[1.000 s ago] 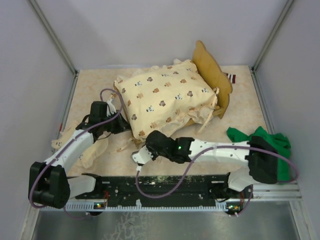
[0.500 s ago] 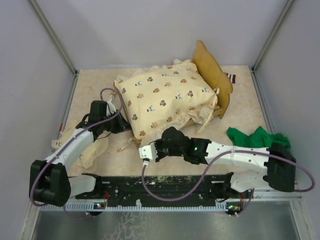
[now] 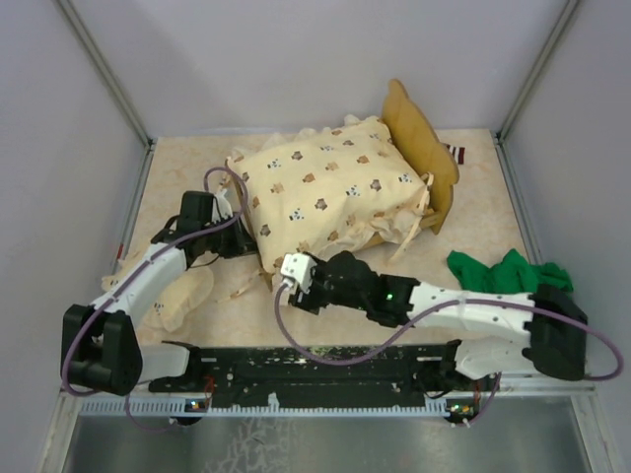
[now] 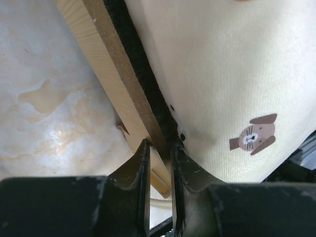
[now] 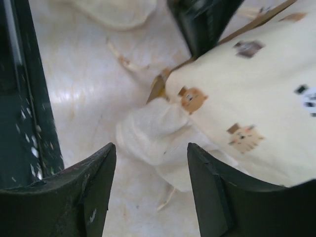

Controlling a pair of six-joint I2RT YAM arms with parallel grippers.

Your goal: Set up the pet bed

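The pet bed point(image 3: 426, 148) stands mid-table, its wavy wooden headboard at the far right. A cream animal-print quilt point(image 3: 330, 192) lies heaped over it. My left gripper point(image 3: 237, 239) is at the bed's left end. In the left wrist view its jaws point(image 4: 160, 148) are shut on the light-wood rail point(image 4: 106, 64), with the dark base edge and the quilt point(image 4: 222, 74) beside it. My right gripper point(image 3: 280, 280) hovers at the bed's near corner. It stands open point(image 5: 151, 148) above a hanging white fold of the quilt point(image 5: 158, 133), holding nothing.
A cream pillow point(image 3: 182, 296) lies on the table left of the bed, under the left arm. A green cloth point(image 3: 513, 271) is bunched at the right, beside the right arm's base. A small striped item point(image 3: 455, 153) sits behind the headboard. Walls enclose three sides.
The right arm has turned and risen slightly at the bed's near corner, and its jaws have opened. The left gripper keeps its hold on the rail.
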